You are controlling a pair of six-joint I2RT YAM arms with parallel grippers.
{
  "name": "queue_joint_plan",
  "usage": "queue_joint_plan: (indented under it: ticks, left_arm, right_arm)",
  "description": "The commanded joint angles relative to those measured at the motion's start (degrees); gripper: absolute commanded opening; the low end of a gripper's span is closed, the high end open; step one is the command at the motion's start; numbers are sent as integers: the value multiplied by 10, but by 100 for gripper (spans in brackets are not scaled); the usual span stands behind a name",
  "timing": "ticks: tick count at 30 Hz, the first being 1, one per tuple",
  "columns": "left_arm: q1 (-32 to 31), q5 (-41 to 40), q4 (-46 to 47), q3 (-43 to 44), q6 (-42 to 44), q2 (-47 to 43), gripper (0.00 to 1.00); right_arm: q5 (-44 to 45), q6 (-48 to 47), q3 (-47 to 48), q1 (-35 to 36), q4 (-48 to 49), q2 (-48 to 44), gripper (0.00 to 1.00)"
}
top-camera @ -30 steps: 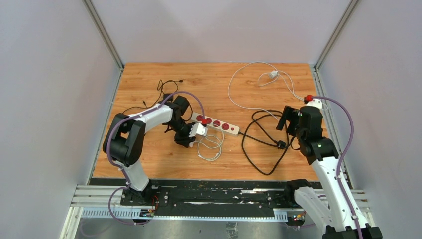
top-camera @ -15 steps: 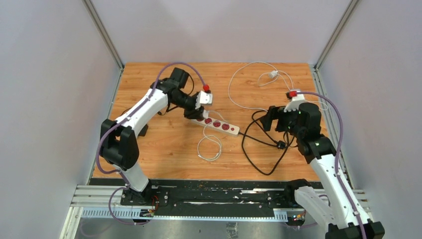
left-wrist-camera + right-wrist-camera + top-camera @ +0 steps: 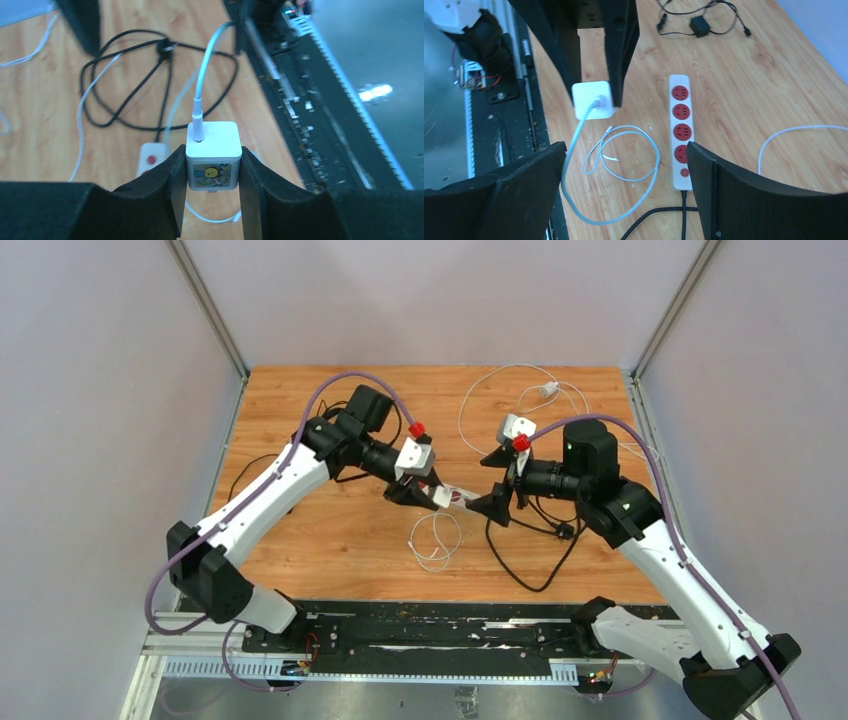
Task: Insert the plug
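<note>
My left gripper [image 3: 213, 165] is shut on a white cube plug [image 3: 213, 152] with a cartoon sticker; its pale cable [image 3: 207, 60] runs up and away. It holds the plug in the air high above the white power strip [image 3: 680, 125], which has several red sockets. In the right wrist view the plug [image 3: 593, 100] hangs left of the strip. My right gripper [image 3: 624, 150] is open and empty above the strip's switch end. In the top view my left gripper [image 3: 420, 492] and right gripper [image 3: 497, 505] face each other over the strip [image 3: 455, 497], which is mostly hidden.
The strip's black cord [image 3: 530, 560] loops on the table at the right. The plug's white cable coil [image 3: 435, 540] lies in front. A second white charger [image 3: 548, 390] with its cable lies at the back. A black adapter [image 3: 699, 24] lies at the far left.
Both arms have swung to the middle of the table. The left gripper lifted the plug high above the strip. The right gripper moved left and now faces it.
</note>
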Motion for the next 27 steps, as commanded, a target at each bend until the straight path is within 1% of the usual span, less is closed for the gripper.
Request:
queue_joint_plan:
  ticks: [1,5,8,12,15,18,20,24,27]
  left_arm:
    - [-23,74,-11,-44,-3,-59,0]
    - [-25,84,-12,-63,-34,-65,0]
    - [-25,83,-12,-77,-33,-63,0]
    - [-24,63,-13,-69,-51,-49,0]
    - [-25,56,-12,-62,-59,-39,0]
    - [-25,40,-13,-58,-64,-33,0]
    - [-25,35,-13,-59,-62,-33,0]
    - [-26,16,-13,-50,-68,-27,0]
    - [-25,7,-12,-45,-73,-22,0]
  right_arm:
    - [-82,-49,-3,27,-36,-10,96]
    - [-59,-51,-10,69,-41,1,95]
    - [-27,-45,-10,102,-43,25,93]
    - [13,-47,-12,137,-35,54,89]
    - [29,-45,-13,148,-23,73,87]
    - [62,-16,-16,149,-2,85,85]
    - [65,9,-26,149,17,84,82]
    - [51,52,-63,149,94,75,75]
    - [53,69,-65,149,107,81,68]
